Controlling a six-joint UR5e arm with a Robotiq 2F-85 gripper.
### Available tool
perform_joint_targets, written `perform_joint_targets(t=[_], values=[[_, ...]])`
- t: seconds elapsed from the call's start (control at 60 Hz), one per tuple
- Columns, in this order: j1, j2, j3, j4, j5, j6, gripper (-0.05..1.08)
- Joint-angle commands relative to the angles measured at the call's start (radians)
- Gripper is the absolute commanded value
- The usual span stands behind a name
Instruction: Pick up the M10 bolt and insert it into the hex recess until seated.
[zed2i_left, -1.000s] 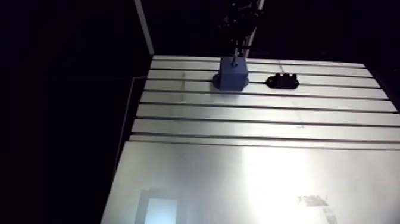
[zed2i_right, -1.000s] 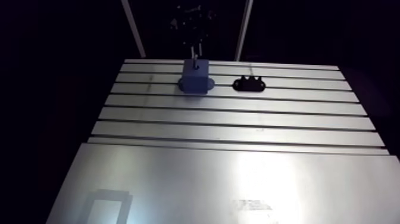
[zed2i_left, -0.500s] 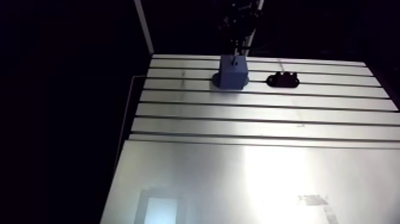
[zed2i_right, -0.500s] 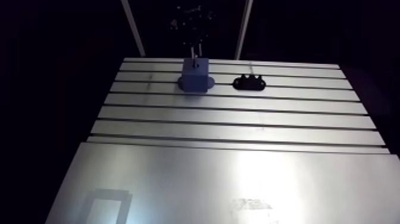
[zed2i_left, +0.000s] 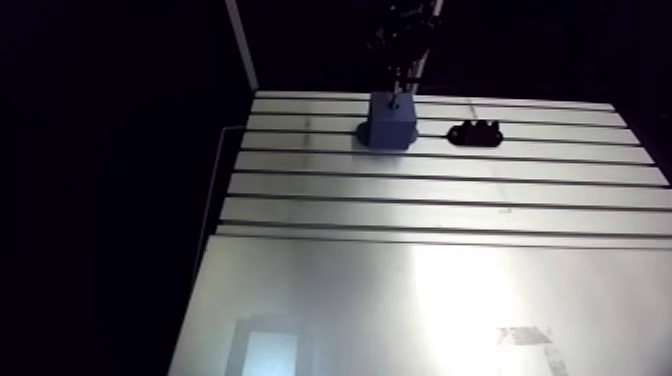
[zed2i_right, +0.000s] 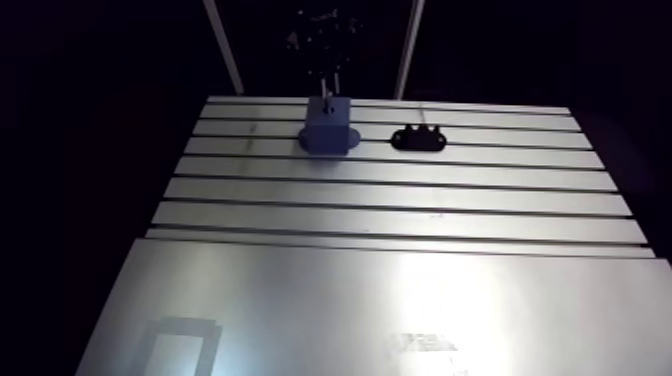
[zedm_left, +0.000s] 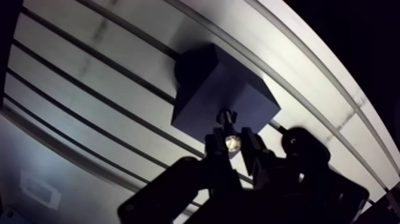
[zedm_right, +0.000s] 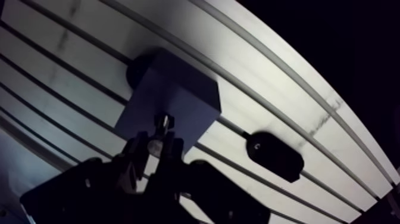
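Observation:
A dark blue block (zedm_left: 220, 89) stands on the slotted aluminium table (zed2i_left: 440, 215), near its far edge in the arm view. My gripper (zedm_left: 233, 140) hangs right above the block and is shut on the M10 bolt (zedm_left: 227, 119). The bolt's shiny end shows between the fingers. Its other end points down at the block's top face (zedm_right: 169, 98), near the middle. The hex recess is hidden from me. In the arm view the gripper (zed2i_left: 398, 72) is a dark shape over the block (zed2i_left: 390, 120).
A black oval holder (zedm_right: 275, 155) with small knobs lies on the table beside the block, a short gap away (zed2i_right: 418, 139). Long slots run across the far half of the table. The near half is a smooth plate (zed2i_right: 350, 300).
The arm view has shifted very slightly. The gripper stays over the blue block with the bolt in it; I see no other move.

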Motion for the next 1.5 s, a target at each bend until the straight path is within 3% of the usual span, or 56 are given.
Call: perform_joint_targets(t=[0.017, 0.85, 0.883, 0.9, 0.917, 0.933, 0.95, 0.967, 0.983, 1.0, 1.017, 1.033, 1.05, 1.5], values=[[-0.001, 0.006, 0.000, 0.000, 0.000, -0.001, 1.04], [0.000, 0.013, 0.001, 0.000, 0.001, 0.001, 1.00], [0.002, 0.013, 0.001, 0.000, 0.001, 0.002, 0.86], [0.002, 0.013, 0.001, 0.000, 0.001, 0.002, 0.86], [0.002, 0.011, 0.003, 0.000, 0.001, 0.003, 0.70], [0.002, 0.011, 0.003, 0.000, 0.001, 0.003, 0.70], [0.002, 0.011, 0.003, 0.000, 0.003, 0.000, 0.47], [0.002, 0.011, 0.003, 0.000, 0.003, 0.000, 0.47], [0.002, 0.010, 0.006, 0.001, 0.002, -0.002, 0.24], [0.002, 0.010, 0.006, 0.001, 0.002, -0.002, 0.24], [0.002, 0.008, 0.009, 0.000, 0.001, -0.001, 0.08], [0.002, 0.008, 0.009, 0.000, 0.001, -0.001, 0.08], [0.000, 0.007, 0.009, 0.000, 0.001, -0.002, 0.02], [0.000, -0.003, 0.014, -0.043, 0.009, 0.001, 0.00]])
